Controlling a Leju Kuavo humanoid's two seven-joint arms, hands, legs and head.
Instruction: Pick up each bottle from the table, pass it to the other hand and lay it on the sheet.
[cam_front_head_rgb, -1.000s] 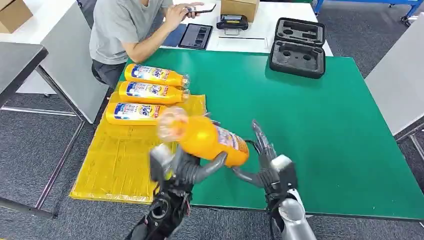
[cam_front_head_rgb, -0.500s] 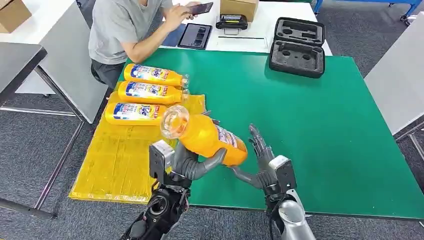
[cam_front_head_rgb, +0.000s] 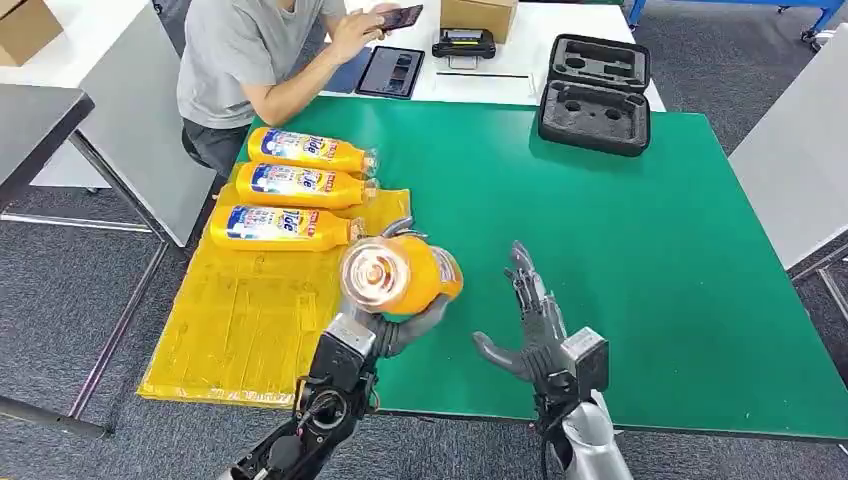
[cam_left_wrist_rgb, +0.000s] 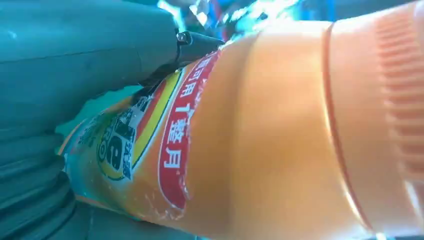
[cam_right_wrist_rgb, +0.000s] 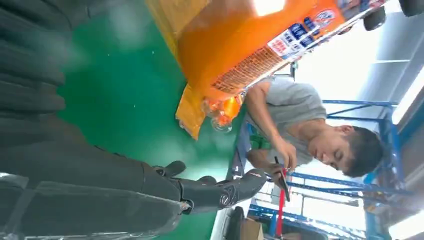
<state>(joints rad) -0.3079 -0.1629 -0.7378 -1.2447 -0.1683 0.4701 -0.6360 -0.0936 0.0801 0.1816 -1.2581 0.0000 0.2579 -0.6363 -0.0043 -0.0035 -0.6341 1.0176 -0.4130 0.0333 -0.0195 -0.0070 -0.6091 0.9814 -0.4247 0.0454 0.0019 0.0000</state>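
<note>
Orange bottle (cam_front_head_rgb: 402, 274): we see it held up above the near edge of the green table (cam_front_head_rgb: 640, 260), its clear cap turned toward our head camera, just right of the sheet's near right part.
Left robot hand (cam_front_head_rgb: 395, 322): we see its grey thumb and fingers wrapped under and around the bottle, gripping it alone.
Right robot hand (cam_front_head_rgb: 528, 330): fingers spread and holding nothing, now apart from the bottle, where half a second ago it stood right against the bottle's side.
What changed: we watch the bottle swing from lying slantwise between both hands to pointing almost end-on at us, and shift left toward the sheet.
Meaning: we judge the handover complete, with the carry to the sheet under way.
Yellow sheet (cam_front_head_rgb: 235, 320): three bottles (cam_front_head_rgb: 290, 185) lie side by side on its far part; its near part is bare.
Next: we expect the held bottle to go down near the third one.
Risk: the smooth, rounded bottle could roll once released.
Person (cam_front_head_rgb: 250, 45): sits at the far left corner, looking at a phone.
</note>
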